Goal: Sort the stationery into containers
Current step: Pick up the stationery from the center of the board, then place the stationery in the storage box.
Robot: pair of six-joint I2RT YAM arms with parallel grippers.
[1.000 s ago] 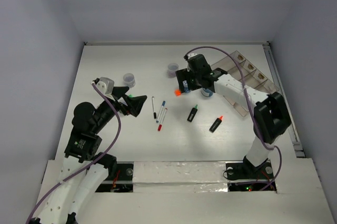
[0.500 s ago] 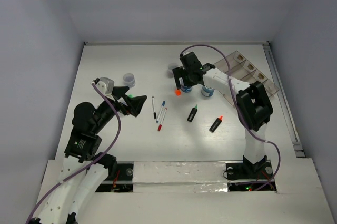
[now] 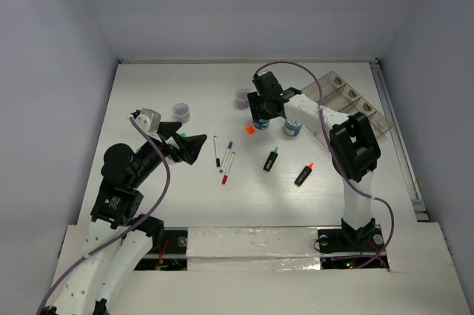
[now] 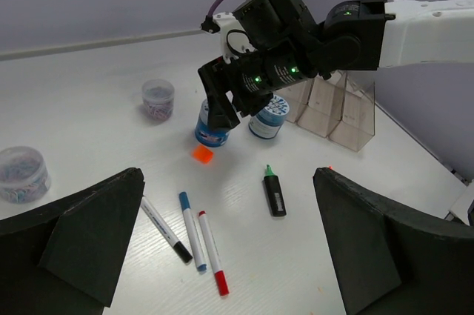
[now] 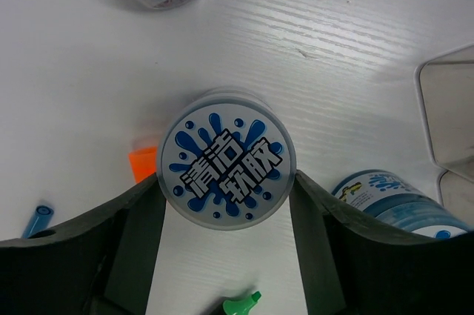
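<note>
Right hand [image 3: 261,113], lowered from above, grasps a blue-lidded pot [image 5: 226,170], with its fingers [image 5: 133,241] touching opposite sides. This hold suits lifting the round pot straight off the counter [image 5: 311,26]. The pot stands upright between the fingers, with the orange cube [image 5: 143,163] just beside it and the clear tray [image 3: 354,104] near. Left hand [image 4: 228,178] hovers well apart, fully released.
</note>
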